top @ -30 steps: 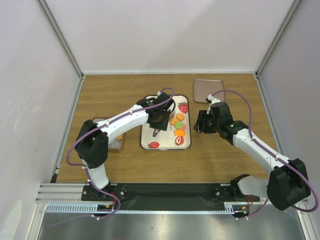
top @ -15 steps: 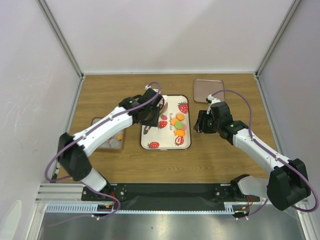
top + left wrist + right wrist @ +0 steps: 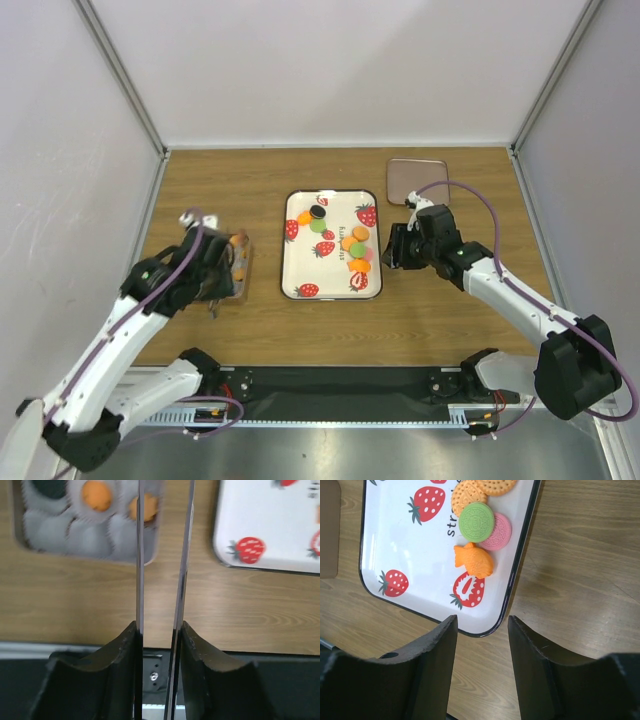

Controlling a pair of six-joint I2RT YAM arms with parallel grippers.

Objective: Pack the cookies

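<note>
- The left gripper (image 3: 165, 487) hangs over the near right edge of a clear container (image 3: 90, 540) at the left of the wooden table (image 3: 260, 180). Its long thin fingers (image 3: 139, 580) are slightly parted, with wood, the container's edge and part of an orange cookie showing in the gap and nothing grasped.
- Two orange cookies (image 3: 96, 495) lie in the container's white paper cups (image 3: 50, 527), one of them partly behind a finger. A dark disc in the far-left cup is probably a black one, but it is blurred and cut off by the frame edge.
- Just right of the container lies a white strawberry-print tray (image 3: 296, 262), which holds the other cookies.
- At the tray's far left are a black one (image 3: 317, 212), an orange one (image 3: 304, 217) and a green one (image 3: 319, 226), close together.
- Along its right side are two round orange ones, then green (image 3: 476, 522) overlapping pink (image 3: 501, 532), then an orange fish-shaped piece (image 3: 474, 560).
- The right gripper (image 3: 482, 625) hovers at the tray's right rim near the near corner. It is partly open, with nothing between its fingers.
- A brown flat rectangle (image 3: 415, 178) lies at the far right, apart from the tray.
</note>
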